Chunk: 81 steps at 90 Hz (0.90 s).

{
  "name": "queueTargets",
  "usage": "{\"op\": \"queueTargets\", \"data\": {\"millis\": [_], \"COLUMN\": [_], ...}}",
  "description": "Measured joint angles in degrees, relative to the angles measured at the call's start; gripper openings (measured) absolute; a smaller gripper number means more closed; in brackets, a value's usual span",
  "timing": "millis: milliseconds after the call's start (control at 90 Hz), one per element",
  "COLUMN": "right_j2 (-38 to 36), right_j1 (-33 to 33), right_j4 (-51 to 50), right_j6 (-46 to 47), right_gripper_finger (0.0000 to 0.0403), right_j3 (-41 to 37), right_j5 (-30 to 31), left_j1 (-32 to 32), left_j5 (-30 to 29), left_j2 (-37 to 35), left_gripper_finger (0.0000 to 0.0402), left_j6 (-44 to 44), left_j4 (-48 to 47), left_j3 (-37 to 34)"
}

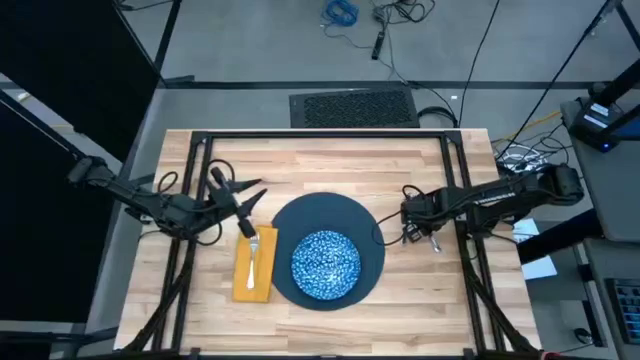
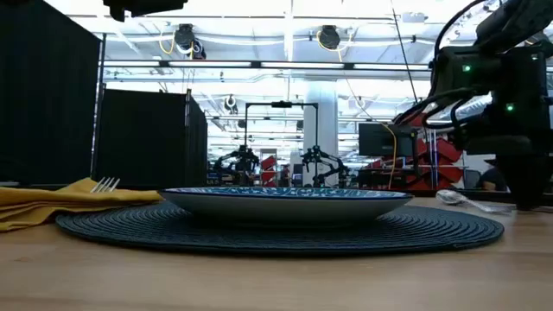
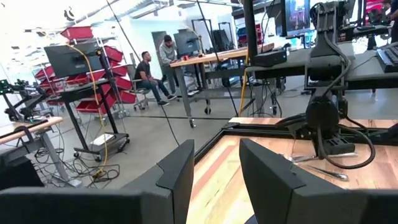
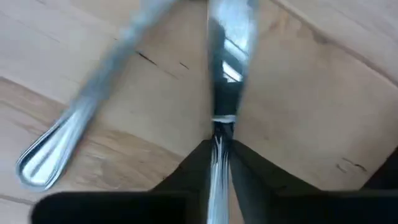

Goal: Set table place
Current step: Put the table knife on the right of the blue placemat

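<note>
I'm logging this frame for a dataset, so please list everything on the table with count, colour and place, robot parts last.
table: one, pale wood, black frame.
placemat: one, dark blue-grey, round, centre front.
dish: one, blue-and-white speckled, on the placemat.
napkin: one, mustard yellow, left of the placemat.
fork: one, silver, lying on the napkin.
knife: one, silver, gripped right of the placemat.
spoon: one, silver, on the wood beside the knife.
left tool: dark, open, above the napkin's far end.
right tool: dark, shut on the knife, at the placemat's right edge.

Blue-speckled dish, mustard napkin
</note>
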Motion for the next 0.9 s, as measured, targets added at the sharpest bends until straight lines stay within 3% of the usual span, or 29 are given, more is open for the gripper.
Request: {"op": "queueTargets", "data": {"millis": [122,567,900], "right_j2": [-0.04,0.00,5.09], "right_j1": [1.89,11.00,16.13], "right_j4": [1.14,9.04,22.57], "right_j6": [3.46,23.83,31.26], "right_gripper_finger": [0.0009,0.0018,0.0018], "right_j3": [0.09,-0.04,0.13], "right_j5": [-0.26,0.30,4.75], "left_j1": [0.00,-0.04,-0.04], "left_j5": [0.00,0.01,0.02], "left_j2": [0.00,0.00,0.00], "left_gripper_finger": [0.0115,0.0115,0.0115], "left_j6": [0.02,0.02,0.04], "left_j4": [0.00,0.02,-0.02], "left_j3": [0.00,0.00,0.00]}}
